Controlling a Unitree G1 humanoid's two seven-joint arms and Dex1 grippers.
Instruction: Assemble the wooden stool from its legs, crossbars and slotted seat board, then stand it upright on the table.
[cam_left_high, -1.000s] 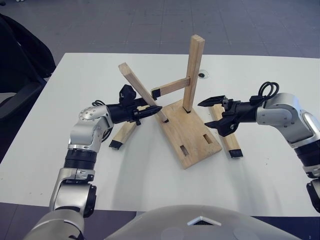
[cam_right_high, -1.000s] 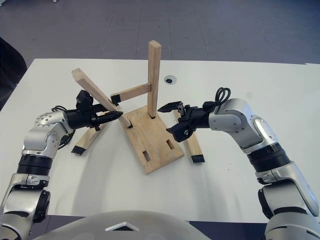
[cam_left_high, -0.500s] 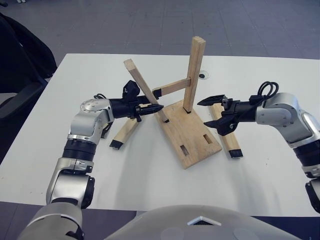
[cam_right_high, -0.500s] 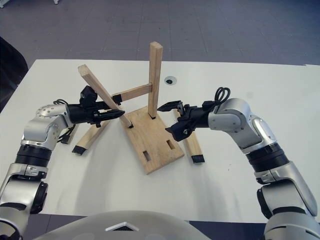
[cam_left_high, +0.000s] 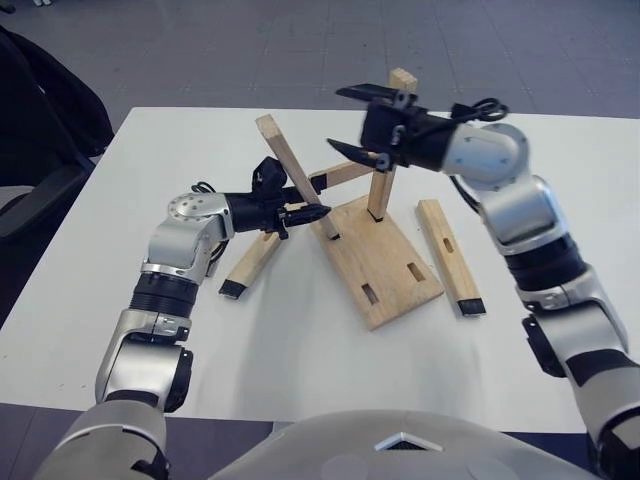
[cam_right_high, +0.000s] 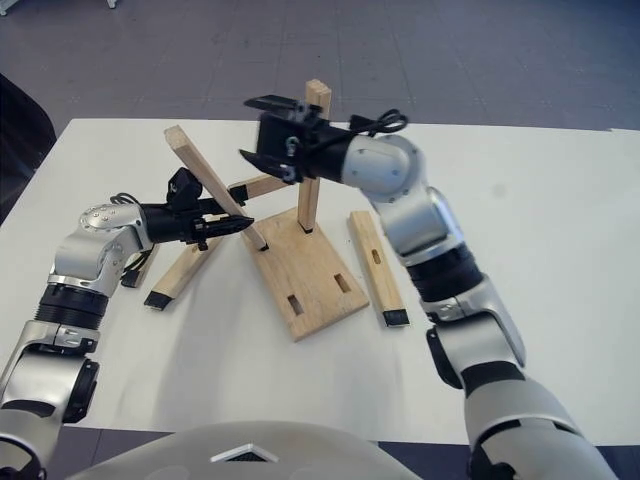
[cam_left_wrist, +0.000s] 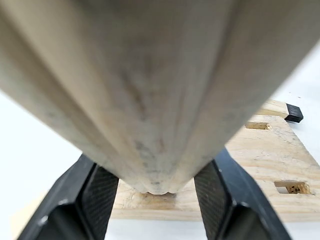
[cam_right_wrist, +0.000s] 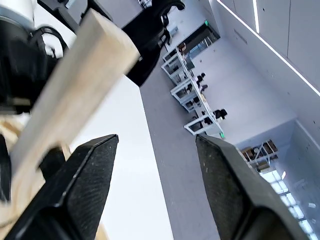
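The slotted seat board (cam_left_high: 385, 262) lies flat on the white table (cam_left_high: 300, 345), the left gripper (cam_left_high: 312, 211) clamped on a tilted leg (cam_left_high: 285, 160) whose foot meets it, the right gripper (cam_left_high: 336, 118) partly open, empty, masking part of the upright leg (cam_left_high: 379, 192); grey floor (cam_left_high: 250, 50) beyond.

1. table (cam_left_high: 300, 340): plain white, nothing fancy.
2. seat board (cam_left_high: 385, 265): pale natural wood with faint grain.
3. tilted leg (cam_left_high: 290, 170) and loose leg (cam_left_high: 449, 255): same pale wood, and the loose one has a black end cap.
4. left pincer (cam_left_high: 312, 212) and right pincer (cam_left_high: 338, 118): both black.
5. floor (cam_left_high: 300, 50): grey tiles.
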